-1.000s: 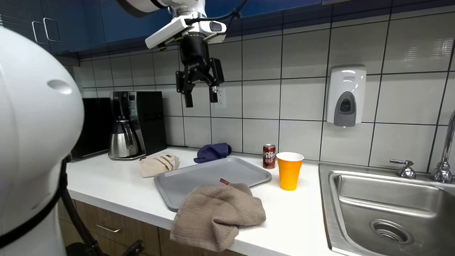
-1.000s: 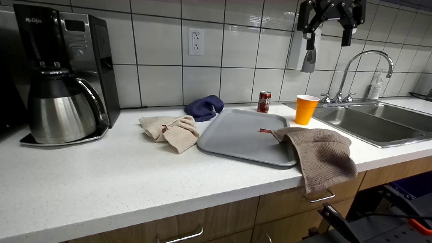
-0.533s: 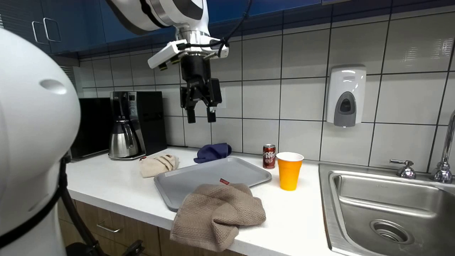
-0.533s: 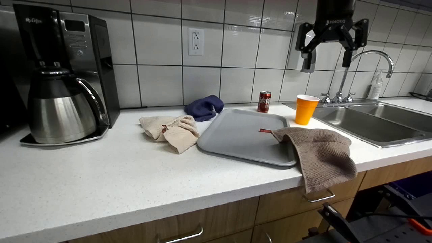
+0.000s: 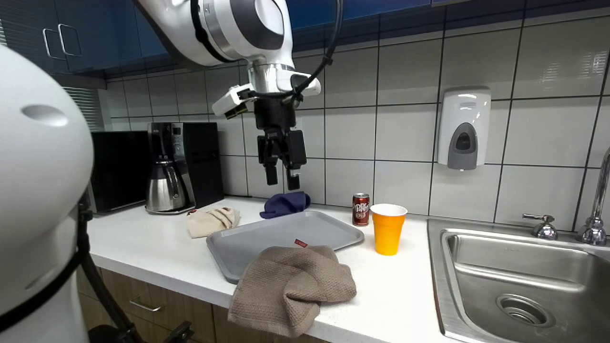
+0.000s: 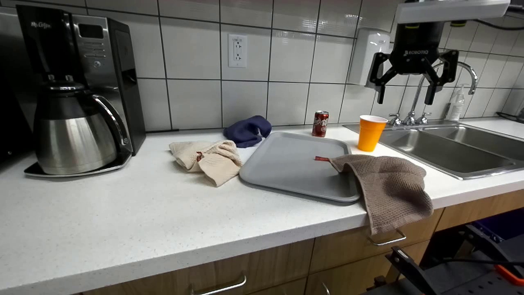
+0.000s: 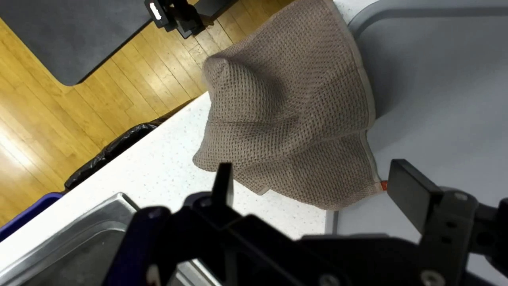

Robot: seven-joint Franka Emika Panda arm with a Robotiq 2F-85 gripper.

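Below the splayed claw (image 6: 405, 99), a rumpled, waffle-textured brown towel (image 7: 293, 119).

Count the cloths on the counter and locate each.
3: the brown cloth overlapping the tray, the beige cloth beside it, the navy cloth near the tiled wall.

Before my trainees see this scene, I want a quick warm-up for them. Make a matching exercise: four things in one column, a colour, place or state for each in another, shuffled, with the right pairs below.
1. gripper
2. brown towel
3. cup
4. tray

A. orange outside, white inside
B. jaws apart in mid-air, holding nothing
C. grey, partly covered
D. hanging partly over the edge of the counter

Right pairs: 1-B, 2-D, 3-A, 4-C
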